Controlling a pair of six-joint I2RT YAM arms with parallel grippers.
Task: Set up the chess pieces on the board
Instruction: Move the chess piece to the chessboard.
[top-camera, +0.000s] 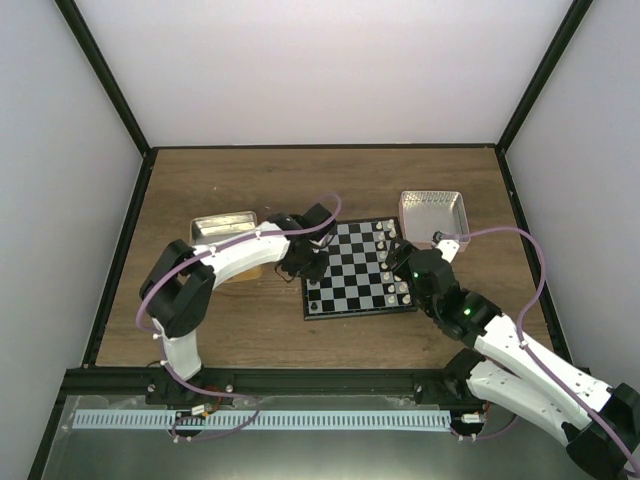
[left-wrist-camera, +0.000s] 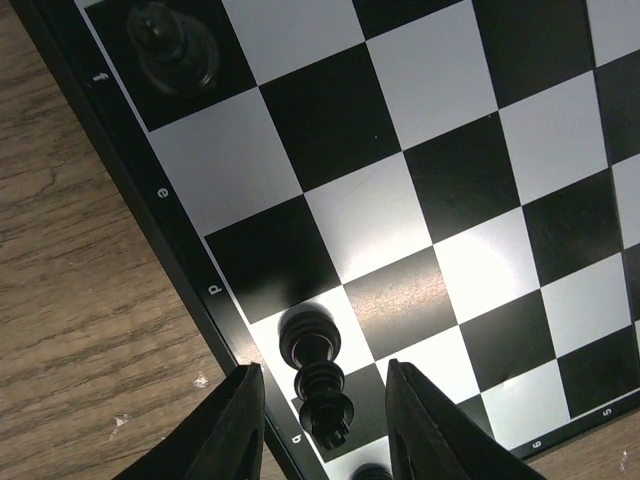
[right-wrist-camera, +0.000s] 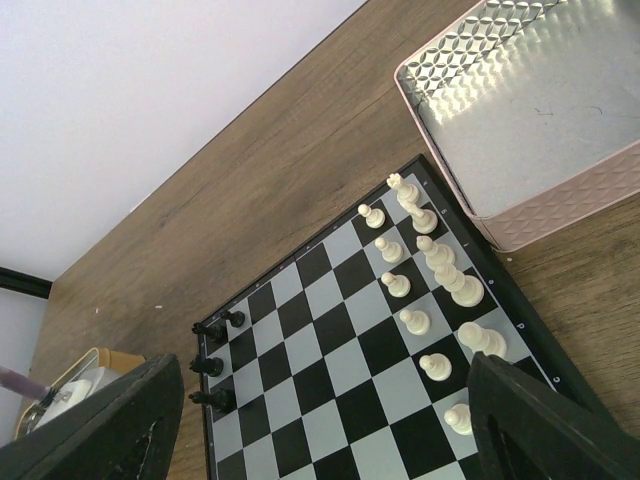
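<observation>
The board lies mid-table, black and white checks inside a dark border. My left gripper hovers over its left edge, open, and a black chess piece stands between the fingers with a gap on each side. Another black piece stands further along the same edge. My right gripper is high over the board's right side, jaws wide open and empty. Below it stand several white pieces in two rows, and black pieces line the far edge.
A pink metal tin sits just past the board's right corner, also seen as the tin in the top view. A second tin stands left of the board behind my left arm. Bare wood lies beyond the board.
</observation>
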